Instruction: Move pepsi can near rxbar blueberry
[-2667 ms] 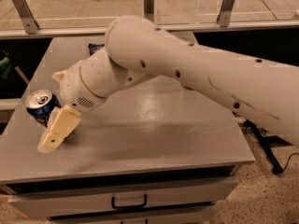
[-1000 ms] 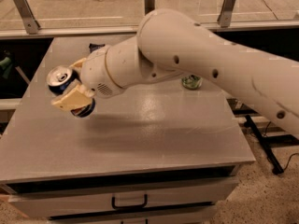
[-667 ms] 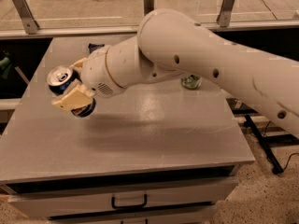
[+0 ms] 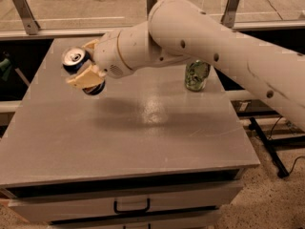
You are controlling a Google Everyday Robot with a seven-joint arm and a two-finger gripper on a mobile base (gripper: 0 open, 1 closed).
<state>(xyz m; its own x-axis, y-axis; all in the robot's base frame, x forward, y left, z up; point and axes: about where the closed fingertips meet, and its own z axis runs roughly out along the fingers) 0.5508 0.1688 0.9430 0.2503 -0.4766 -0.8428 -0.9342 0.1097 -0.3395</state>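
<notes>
I count two cans: one pepsi can (image 4: 75, 58), held in the air above the table's (image 4: 143, 132) far left corner, and one green can (image 4: 197, 75), standing on the table near its far right edge. I count one arm (image 4: 214, 37) with one gripper (image 4: 82, 67), clasped around the pepsi can above that same corner. One drawer handle (image 4: 132, 207) and the top of a second show below the table's front edge.

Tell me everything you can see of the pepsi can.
The pepsi can is blue with a silver top, metal by its look. It is tilted partway, top facing up and to the left, and held in the air above the far left part of the grey table. The pincer is shut on it, with one tan finger across its side. Nothing else touches it.
</notes>
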